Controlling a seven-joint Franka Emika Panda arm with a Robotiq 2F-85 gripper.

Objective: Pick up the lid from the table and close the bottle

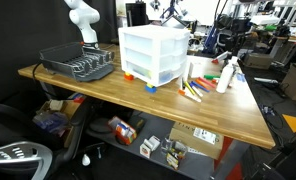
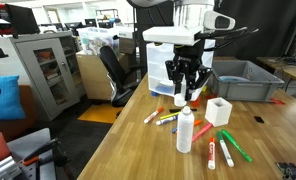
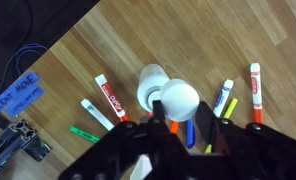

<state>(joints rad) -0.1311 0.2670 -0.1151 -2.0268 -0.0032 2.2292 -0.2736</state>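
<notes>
One lid (image 3: 178, 98) is sitting pinched in the closed end effector (image 2: 185, 96), hovering above the bottle (image 2: 186, 131) on the tabletop (image 2: 138, 150); capping seems underway, calling for a centred descent onto the neck.

Wooden table (image 1: 108, 90) with white drawer unit (image 1: 154, 52) and dish rack (image 1: 78, 63); office chair (image 2: 113, 68), grey cabinet (image 2: 43, 70) beyond.

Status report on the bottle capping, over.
Gripper shut on lid. Lid over bottle neck, seated or not unclear. Markers around bottle, none blocking.
</notes>
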